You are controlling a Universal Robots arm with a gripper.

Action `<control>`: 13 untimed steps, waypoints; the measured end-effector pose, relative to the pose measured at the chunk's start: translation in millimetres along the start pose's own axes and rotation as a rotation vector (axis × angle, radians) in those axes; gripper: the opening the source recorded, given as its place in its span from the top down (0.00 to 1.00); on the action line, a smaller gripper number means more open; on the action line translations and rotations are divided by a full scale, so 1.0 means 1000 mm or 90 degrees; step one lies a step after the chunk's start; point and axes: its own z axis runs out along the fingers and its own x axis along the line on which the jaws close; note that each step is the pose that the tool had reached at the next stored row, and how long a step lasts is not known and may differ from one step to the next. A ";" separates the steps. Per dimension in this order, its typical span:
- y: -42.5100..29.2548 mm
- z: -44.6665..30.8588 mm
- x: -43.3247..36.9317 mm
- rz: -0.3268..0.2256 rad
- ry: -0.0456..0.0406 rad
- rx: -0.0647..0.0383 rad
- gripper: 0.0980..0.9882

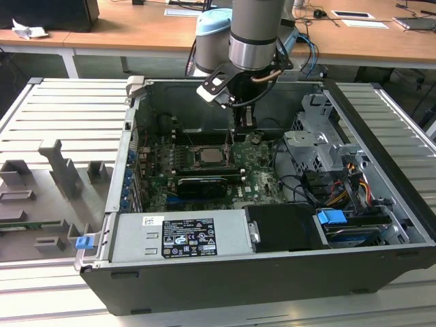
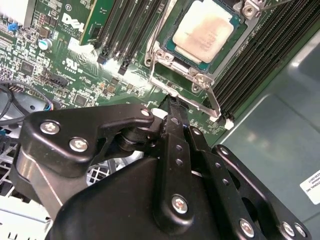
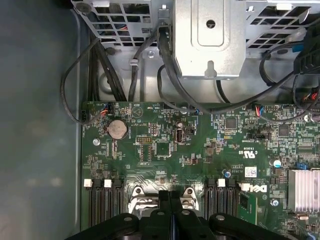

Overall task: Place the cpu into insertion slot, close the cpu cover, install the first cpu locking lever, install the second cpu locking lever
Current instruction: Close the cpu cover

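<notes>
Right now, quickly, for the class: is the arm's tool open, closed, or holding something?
Tool: closed, fingers together, holding nothing, tip close to the cpu cover.

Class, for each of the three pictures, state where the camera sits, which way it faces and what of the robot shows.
Exterior view: off the arm, above the open computer case, looking down inside; arm and claw show.
First wrist view: on the wrist, facing the motherboard; claw shows.
Second wrist view: on the wrist, facing the cpu past the claw.
Both wrist views share motherboard and claw.
</notes>
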 end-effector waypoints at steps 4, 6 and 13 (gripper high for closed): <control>-0.0047 -0.0001 0.0000 0.000 0.0000 0.000 0.99; -0.0059 -0.0001 0.0000 0.000 0.0000 0.000 0.99; -0.0118 0.0025 0.0001 0.000 0.0000 0.000 0.99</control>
